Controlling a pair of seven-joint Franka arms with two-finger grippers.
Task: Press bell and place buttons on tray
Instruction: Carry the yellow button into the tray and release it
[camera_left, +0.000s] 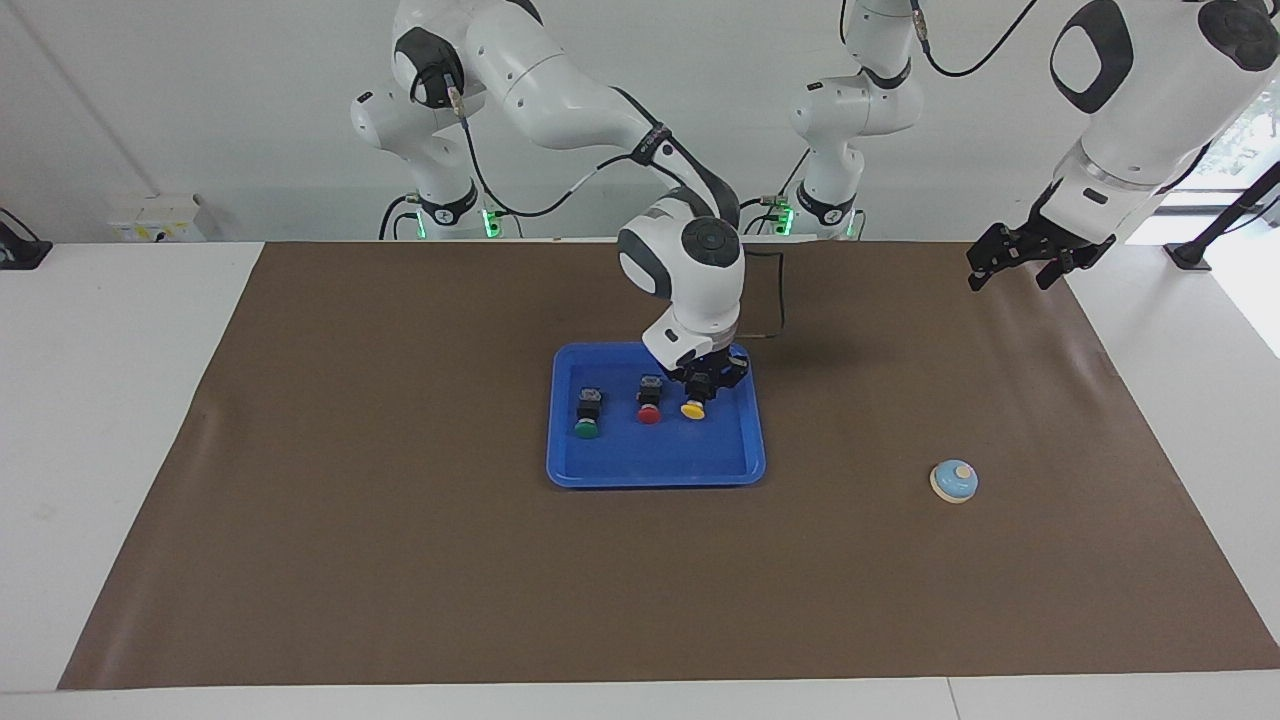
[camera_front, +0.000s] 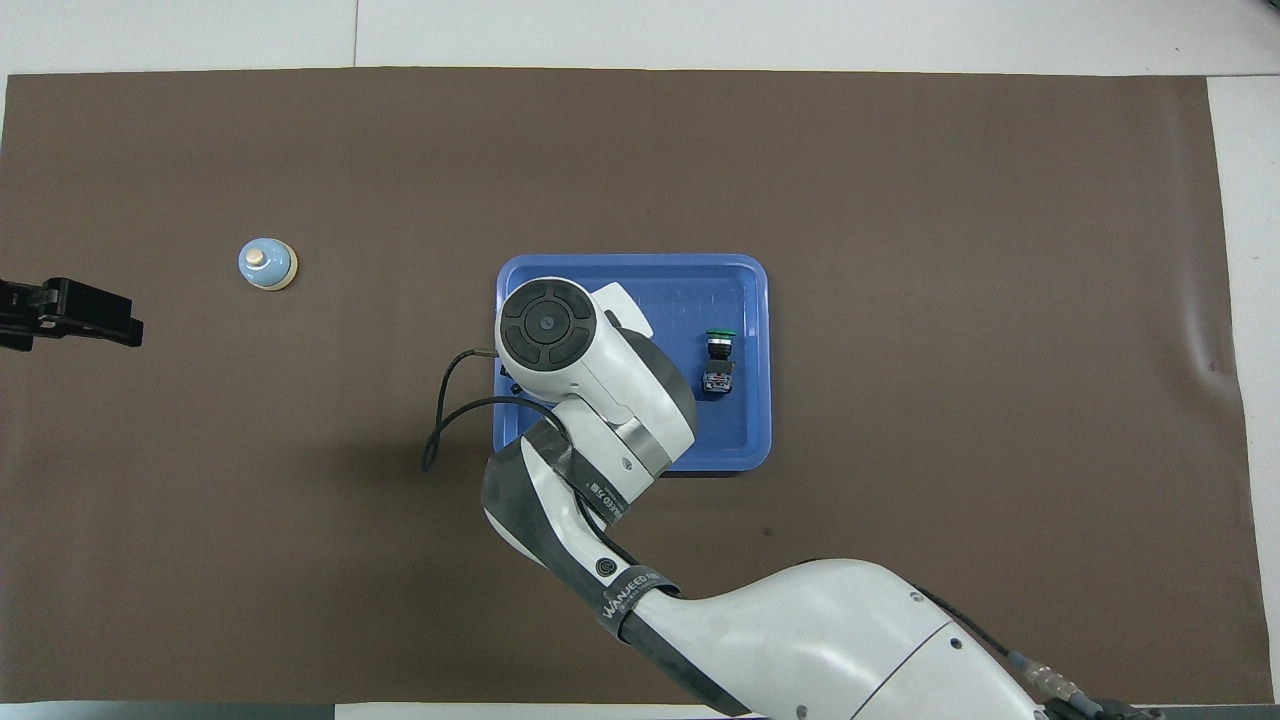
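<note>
The blue tray (camera_left: 650, 460) lies mid-table on the brown mat. In it lie the green button (camera_left: 587, 412), the red button (camera_left: 650, 401) and the yellow button (camera_left: 693, 406), side by side. My right gripper (camera_left: 703, 388) is down in the tray, its fingers around the yellow button's black body. In the overhead view my right arm hides the red and yellow buttons; only the green button (camera_front: 719, 352) and the tray (camera_front: 745, 285) show. The light-blue bell (camera_left: 954, 481) stands alone toward the left arm's end, also seen in the overhead view (camera_front: 267, 264). My left gripper (camera_left: 1008, 278) waits open in the air, over the mat's edge.
A brown mat (camera_left: 400, 560) covers most of the white table. A black cable (camera_left: 780, 300) loops from my right arm beside the tray, on the side nearer the robots.
</note>
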